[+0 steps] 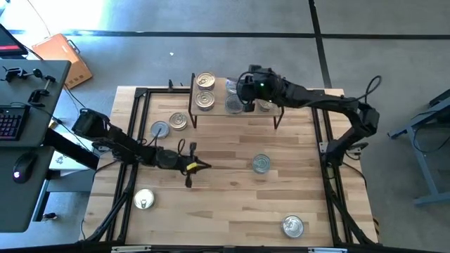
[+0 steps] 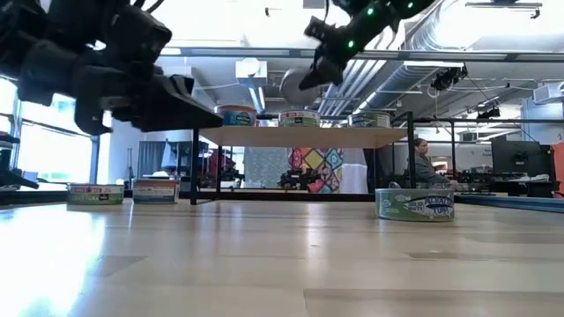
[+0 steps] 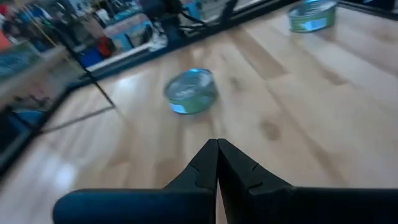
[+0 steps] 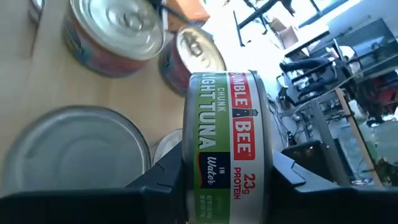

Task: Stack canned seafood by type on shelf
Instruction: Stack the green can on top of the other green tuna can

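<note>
The right gripper [image 1: 247, 90] is clamped on a small round green tuna tin [image 4: 227, 146], holding it over the little wooden shelf [image 1: 218, 105] to join other tins [image 1: 204, 80] there. The left gripper [image 1: 202, 166], pinched together and empty, waits above the bench [image 1: 232, 204].

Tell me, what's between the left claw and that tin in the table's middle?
Nothing: the high view shows bare wood between the left gripper and the tin.
</note>
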Available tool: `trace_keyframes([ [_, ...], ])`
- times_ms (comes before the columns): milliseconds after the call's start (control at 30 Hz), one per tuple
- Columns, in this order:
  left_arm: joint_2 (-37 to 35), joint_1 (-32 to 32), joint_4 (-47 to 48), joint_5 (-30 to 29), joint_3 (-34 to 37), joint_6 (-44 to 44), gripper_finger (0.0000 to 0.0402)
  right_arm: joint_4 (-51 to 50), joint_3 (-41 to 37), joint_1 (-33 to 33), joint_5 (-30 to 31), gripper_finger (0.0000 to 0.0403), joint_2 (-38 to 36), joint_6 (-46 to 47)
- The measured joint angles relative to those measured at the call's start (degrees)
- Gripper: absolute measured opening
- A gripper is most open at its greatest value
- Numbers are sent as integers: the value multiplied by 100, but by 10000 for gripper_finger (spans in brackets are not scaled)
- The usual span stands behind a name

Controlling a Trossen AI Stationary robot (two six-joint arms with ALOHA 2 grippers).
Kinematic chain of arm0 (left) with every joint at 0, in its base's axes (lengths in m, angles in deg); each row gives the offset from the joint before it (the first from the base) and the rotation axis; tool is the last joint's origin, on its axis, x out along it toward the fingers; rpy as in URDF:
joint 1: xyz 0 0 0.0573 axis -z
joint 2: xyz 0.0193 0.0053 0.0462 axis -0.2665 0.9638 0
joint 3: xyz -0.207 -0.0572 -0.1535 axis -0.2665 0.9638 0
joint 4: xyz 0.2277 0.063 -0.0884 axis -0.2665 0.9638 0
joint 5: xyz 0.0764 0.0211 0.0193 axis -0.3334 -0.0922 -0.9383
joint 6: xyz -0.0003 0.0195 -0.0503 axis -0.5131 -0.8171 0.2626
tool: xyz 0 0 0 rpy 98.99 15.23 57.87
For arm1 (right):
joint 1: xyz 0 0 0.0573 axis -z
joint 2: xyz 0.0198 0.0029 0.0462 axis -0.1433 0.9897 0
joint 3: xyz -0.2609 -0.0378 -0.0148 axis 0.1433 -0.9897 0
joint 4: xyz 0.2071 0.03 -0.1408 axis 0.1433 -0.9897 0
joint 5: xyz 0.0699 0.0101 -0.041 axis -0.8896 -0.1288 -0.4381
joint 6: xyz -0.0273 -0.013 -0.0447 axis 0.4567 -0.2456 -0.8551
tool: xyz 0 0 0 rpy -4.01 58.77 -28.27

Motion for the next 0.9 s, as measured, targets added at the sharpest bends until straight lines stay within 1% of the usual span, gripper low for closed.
trace_keyframes([
  [167,0,-272,-85,-6,-2,-284,0,207,0,105,27,115,368,-645],
  [300,0,-346,-32,-10,-2,-315,0,460,0,8,770,119,590,-1100],
  [367,0,-349,-15,-8,-2,-423,0,558,0,-50,1074,135,609,-1225],
  [433,0,-349,-1,-8,-2,-498,0,554,2,-83,1236,150,609,-1238],
  [500,0,-349,37,-8,-2,-501,0,467,2,-114,1281,157,613,-1076],
  [733,0,-255,332,-8,-2,-207,0,403,4,-127,1296,162,615,-847],
  [900,0,-159,353,-6,-2,-47,0,387,4,-127,1256,164,607,-848],
])
